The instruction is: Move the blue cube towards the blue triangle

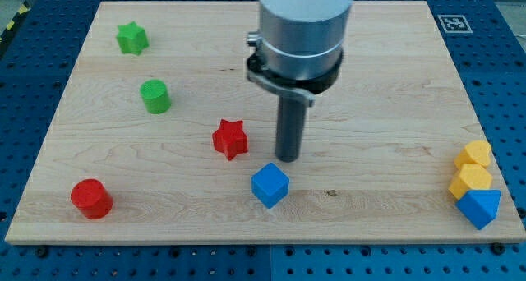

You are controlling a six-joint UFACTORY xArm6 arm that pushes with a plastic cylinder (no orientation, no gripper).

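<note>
Fingers absent; my tip [288,159] is sitting just behind blue cube [269,185]; pushing off-centre risks missing blue triangle [480,207].

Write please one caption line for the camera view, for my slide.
My tip rests just behind the blue cube, with the blue triangle far at the view's right on the wooden board.

1. Bright, even illumination across the surface [370,92]; colours are saturated, with no strong glare.
2. Soft, short shadows sit close under each block, as at the blue cube [269,185], indicating diffuse overhead light.
3. The metal collar [294,51] above the rod shows a mild sheen.
4. Focus is slightly soft overall, and the surface's edges appear straight.
</note>
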